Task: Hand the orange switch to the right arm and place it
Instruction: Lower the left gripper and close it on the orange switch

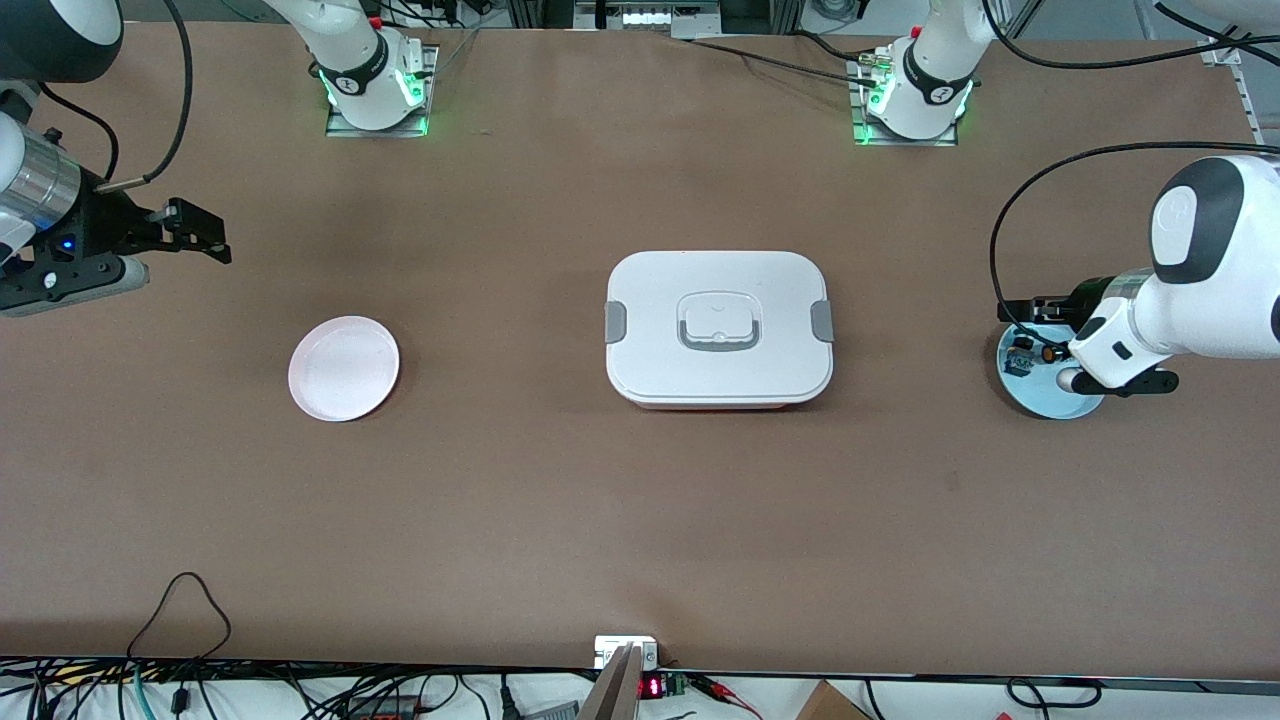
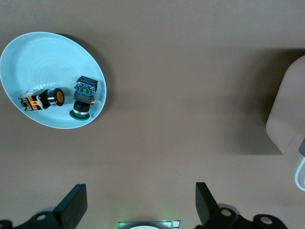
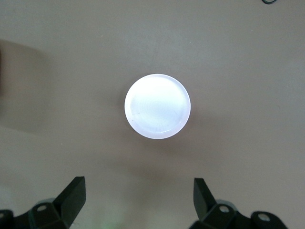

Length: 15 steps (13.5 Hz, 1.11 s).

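Robotics lab: we note two arm bases bolted to a brown test table, loose cables along its edge.

light: bright, even, from overhead | shadows: soft – beside the white box on the bench | glare: pink plate washed out – right wrist view | focus: sharp

Front camera: high, facing both bases across the brown counter. Wrist cameras look straight down: left shares the pale blue plate, right the round white plate.
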Available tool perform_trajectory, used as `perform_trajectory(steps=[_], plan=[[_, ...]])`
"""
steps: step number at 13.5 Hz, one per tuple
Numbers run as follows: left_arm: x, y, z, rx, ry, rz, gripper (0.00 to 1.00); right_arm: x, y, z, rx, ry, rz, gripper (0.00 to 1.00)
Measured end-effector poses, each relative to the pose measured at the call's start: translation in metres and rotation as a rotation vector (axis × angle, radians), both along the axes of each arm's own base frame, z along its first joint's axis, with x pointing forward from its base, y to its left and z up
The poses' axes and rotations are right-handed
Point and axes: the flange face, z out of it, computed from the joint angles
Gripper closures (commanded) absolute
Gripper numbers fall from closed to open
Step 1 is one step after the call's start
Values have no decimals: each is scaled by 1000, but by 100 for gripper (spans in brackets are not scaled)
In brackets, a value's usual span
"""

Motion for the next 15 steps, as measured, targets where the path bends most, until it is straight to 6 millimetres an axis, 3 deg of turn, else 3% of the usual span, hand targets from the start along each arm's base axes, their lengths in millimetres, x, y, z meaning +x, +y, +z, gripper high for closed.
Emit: perform_trajectory(steps=[2,4,8,15], plan=[[0,8,-5,27,9,-4,0,0,-1,0,0,0,-1,0],[0,29,-13,42,6,15,0,0,-6,0,-1,0,-11,0],[-7,76,-52,21,-47,24,0,1,-12,-1,-1,2,-21,0],[-7,102,-102,20,-150,-22,0,1,-11,-2,-1,3,-19,0]])
